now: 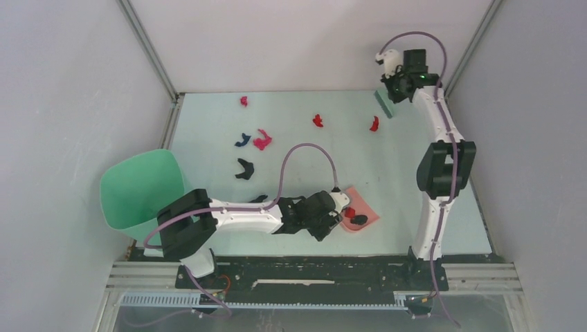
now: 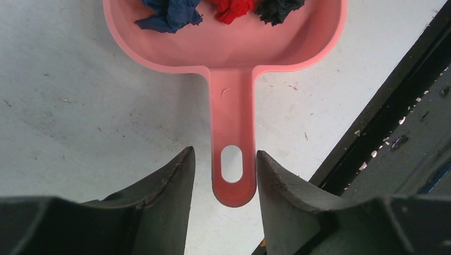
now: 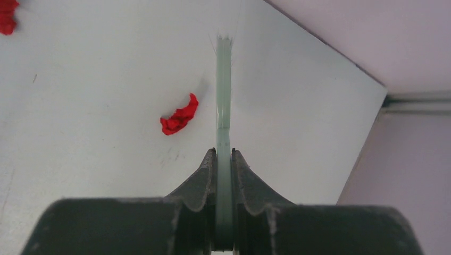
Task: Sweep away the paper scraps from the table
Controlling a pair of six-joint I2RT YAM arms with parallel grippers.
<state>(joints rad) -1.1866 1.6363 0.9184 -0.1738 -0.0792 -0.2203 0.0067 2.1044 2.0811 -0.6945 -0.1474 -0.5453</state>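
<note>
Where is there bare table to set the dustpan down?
Bare: the stretch between the dustpan, the red scrap near the brush, and the right arm. Crowded: centre-left, around the pink scrap, blue scrap and black scrap.

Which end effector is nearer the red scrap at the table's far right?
Right. The right end effector, gripping the green brush, hangs just beyond that scrap; the left end effector straddles the dustpan handle at the near edge.
</note>
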